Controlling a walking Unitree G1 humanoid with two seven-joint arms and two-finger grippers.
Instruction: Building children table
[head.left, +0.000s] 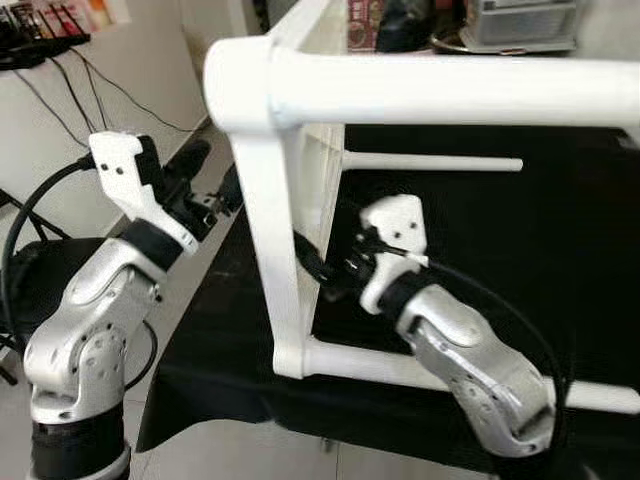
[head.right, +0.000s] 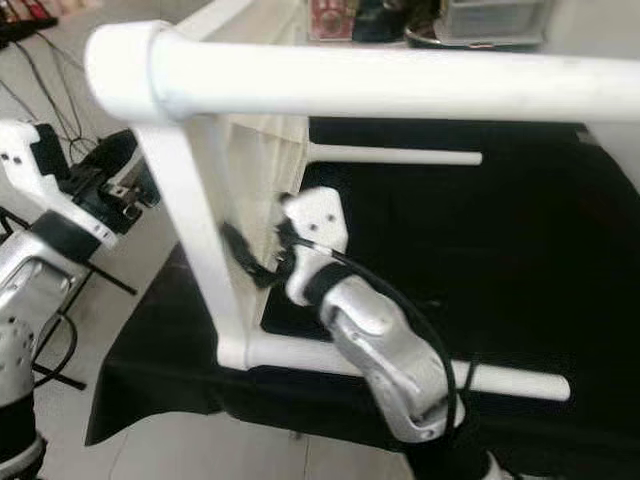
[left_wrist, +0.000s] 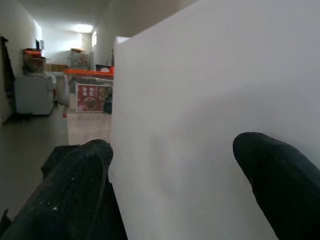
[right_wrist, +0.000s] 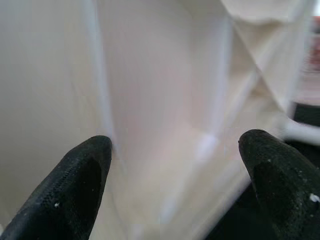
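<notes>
The white children's table lies on its side on a black cloth, its round legs pointing to the right. My left gripper is open at the outer face of the tabletop; in the left wrist view its fingers stand wide apart at the white panel's edge. My right gripper is open against the ribbed underside, between the upper and lower legs, its fingertips spread before the ribs.
The lower leg rests on the cloth near its front edge. A thin far leg sticks out behind. Boxes and clutter stand at the back. Cables hang on the left wall, above light floor.
</notes>
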